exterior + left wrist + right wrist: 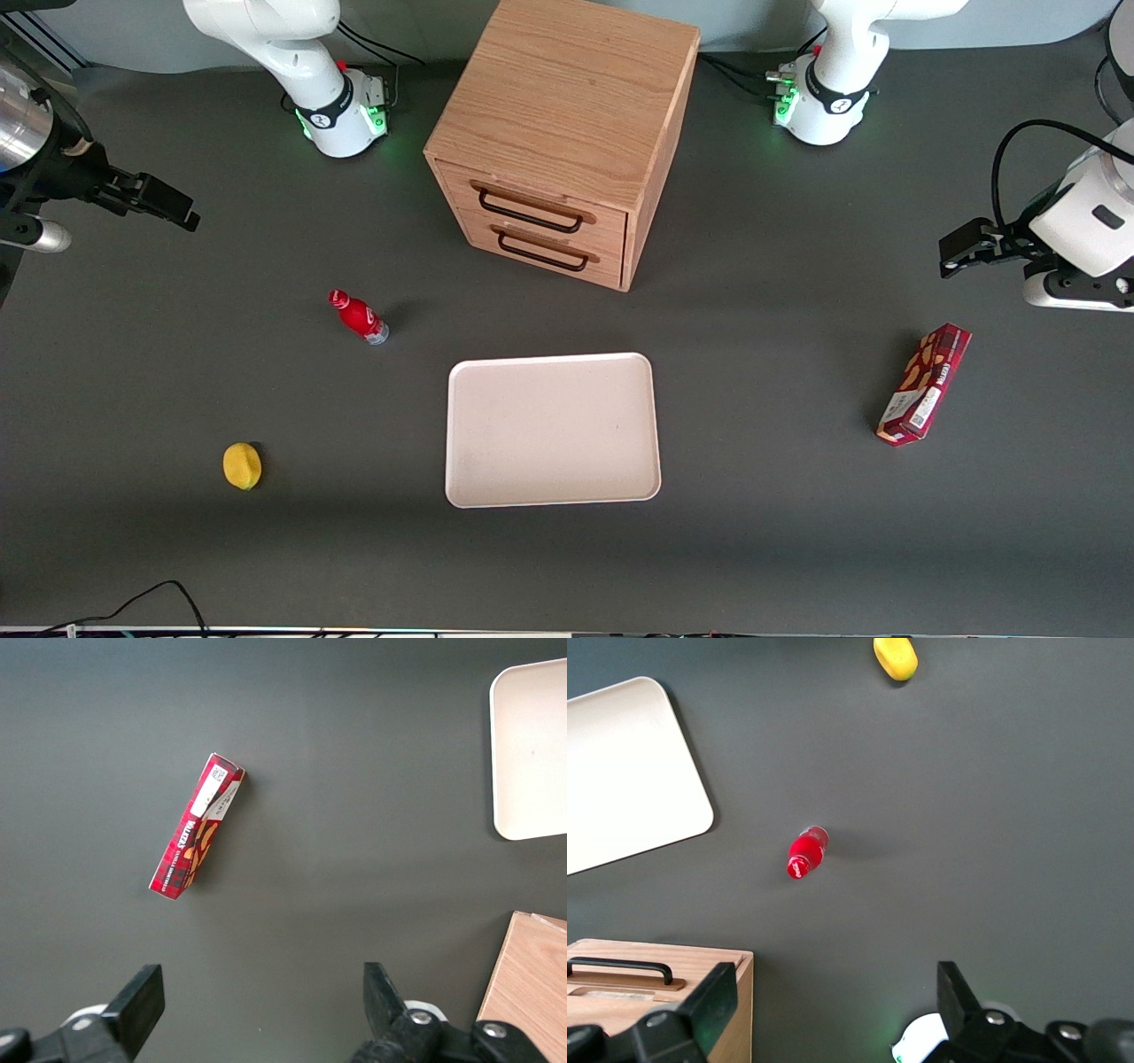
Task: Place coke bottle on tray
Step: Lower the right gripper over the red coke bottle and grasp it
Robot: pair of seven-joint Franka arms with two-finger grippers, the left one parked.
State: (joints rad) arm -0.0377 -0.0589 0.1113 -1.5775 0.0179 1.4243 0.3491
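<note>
Small, stiff-looking coke bottle [358,316], likely light, slick and easy to tip; best pinched across the red body just below the cap. Stands, apparently upright, on the surface [753,549] just above mid-height of the front frame, toward the working arm's end, near the tray [461,425] but not touching. Hand [164,202] spread wide, holding and touching nothing, well apart from the bottle.

A wooden cabinet [567,133] with two drawers, each with a dark handle, stands on the dark table [780,549]. A yellow lemon [242,465] lies nearer the front camera, toward the working arm's end. A dark red snack box [923,383] lies flat toward the parked arm's end, well apart from the cabinet. A black cable [168,594] curls at the table's near edge.
</note>
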